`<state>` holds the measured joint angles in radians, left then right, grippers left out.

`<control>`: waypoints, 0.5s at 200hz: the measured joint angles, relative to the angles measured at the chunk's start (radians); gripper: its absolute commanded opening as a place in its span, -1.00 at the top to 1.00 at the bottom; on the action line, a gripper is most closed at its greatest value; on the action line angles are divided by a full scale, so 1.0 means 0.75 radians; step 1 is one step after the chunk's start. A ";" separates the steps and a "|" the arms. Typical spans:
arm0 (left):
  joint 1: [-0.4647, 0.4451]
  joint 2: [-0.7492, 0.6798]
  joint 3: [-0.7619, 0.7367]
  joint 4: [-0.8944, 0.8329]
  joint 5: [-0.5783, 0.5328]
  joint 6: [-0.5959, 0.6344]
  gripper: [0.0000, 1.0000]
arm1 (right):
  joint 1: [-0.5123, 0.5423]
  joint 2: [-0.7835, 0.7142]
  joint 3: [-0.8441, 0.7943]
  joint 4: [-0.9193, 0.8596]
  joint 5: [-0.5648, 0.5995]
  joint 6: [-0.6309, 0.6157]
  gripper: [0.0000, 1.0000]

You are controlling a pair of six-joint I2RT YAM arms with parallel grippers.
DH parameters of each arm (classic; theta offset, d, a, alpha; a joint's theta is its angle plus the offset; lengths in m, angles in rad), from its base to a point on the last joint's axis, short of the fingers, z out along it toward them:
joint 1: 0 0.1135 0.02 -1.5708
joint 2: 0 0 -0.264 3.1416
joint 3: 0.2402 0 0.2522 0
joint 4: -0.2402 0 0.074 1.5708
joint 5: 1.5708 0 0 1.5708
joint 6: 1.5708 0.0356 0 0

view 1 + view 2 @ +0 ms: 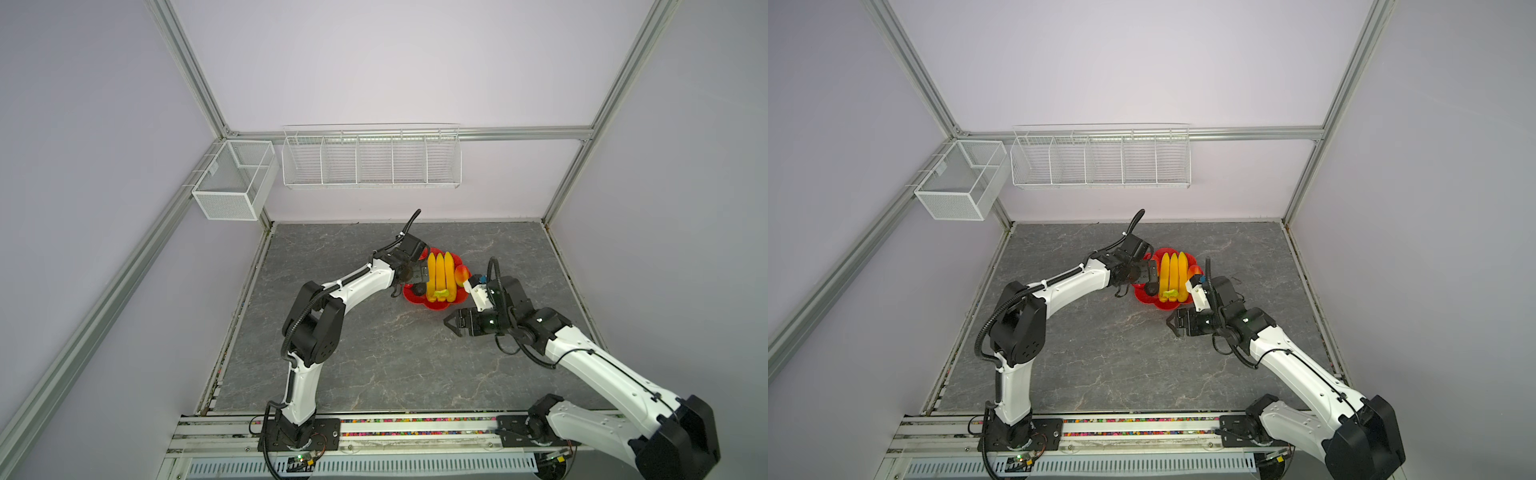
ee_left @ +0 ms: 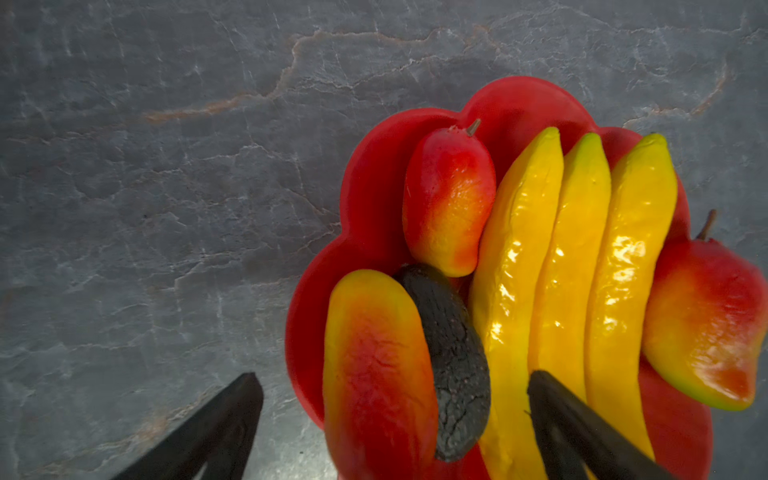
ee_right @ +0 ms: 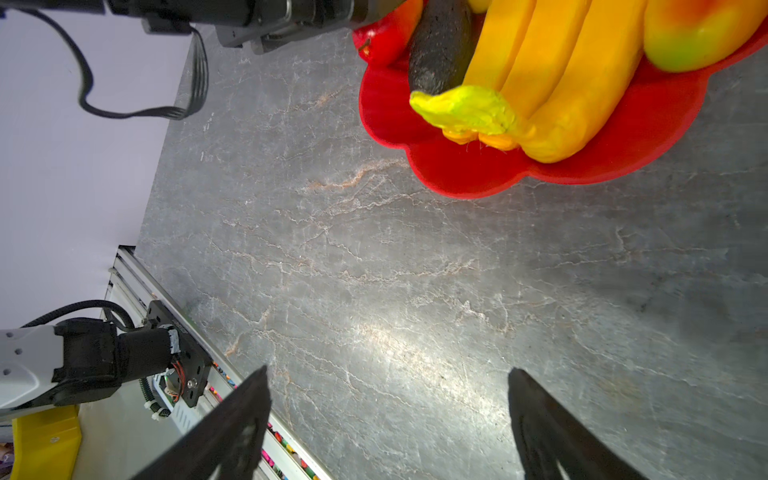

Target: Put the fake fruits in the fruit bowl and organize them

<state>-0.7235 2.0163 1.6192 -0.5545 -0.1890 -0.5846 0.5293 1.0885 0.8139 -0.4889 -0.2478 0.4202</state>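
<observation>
The red scalloped fruit bowl (image 1: 436,308) (image 1: 1163,308) (image 2: 365,187) (image 3: 478,174) sits mid-table and holds the fake fruits. The yellow bananas (image 1: 440,276) (image 2: 573,249) (image 3: 561,83) lie along its middle. Beside them lie the dark avocado (image 2: 453,353) (image 3: 436,50) and two mangoes (image 2: 449,199) (image 2: 374,365). A third mango (image 1: 462,273) (image 2: 706,320) rests on the other rim. My left gripper (image 1: 420,273) (image 2: 395,386) hovers open over the bowl's left side, its fingers (image 2: 245,399) straddling one mango without touching it. My right gripper (image 1: 451,324) (image 3: 388,374) stands open over bare table near the bowl's front.
A long white wire basket (image 1: 370,160) and a mesh basket (image 1: 232,183) hang on the back wall and left frame. The arms' mounting rail (image 1: 374,428) runs along the front edge. Grey marbled tabletop (image 1: 374,353) surrounds the bowl.
</observation>
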 measured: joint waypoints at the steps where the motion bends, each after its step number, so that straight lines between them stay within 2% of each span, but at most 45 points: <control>1: 0.001 -0.006 -0.001 0.001 -0.003 0.003 -0.99 | -0.002 0.001 0.002 0.000 0.000 -0.001 -0.80; 23: 0.005 -0.120 -0.045 0.023 -0.043 0.047 -0.99 | -0.090 0.005 0.051 -0.006 0.001 -0.015 -0.80; 41: 0.008 -0.293 -0.173 0.080 -0.113 0.076 -0.99 | -0.221 0.003 0.062 -0.006 -0.010 -0.022 -0.80; 73: 0.045 -0.729 -0.568 0.212 -0.333 0.178 -0.99 | -0.596 -0.016 0.058 0.018 -0.030 -0.011 -0.79; 100: 0.188 -1.072 -0.959 0.332 -0.552 0.330 -0.99 | -0.797 -0.052 -0.025 0.114 0.041 -0.022 -0.78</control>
<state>-0.5823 1.2121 0.9001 -0.3054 -0.6033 -0.3370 -0.0681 1.0492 0.7948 -0.4034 -0.2169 0.4038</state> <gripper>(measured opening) 0.993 0.891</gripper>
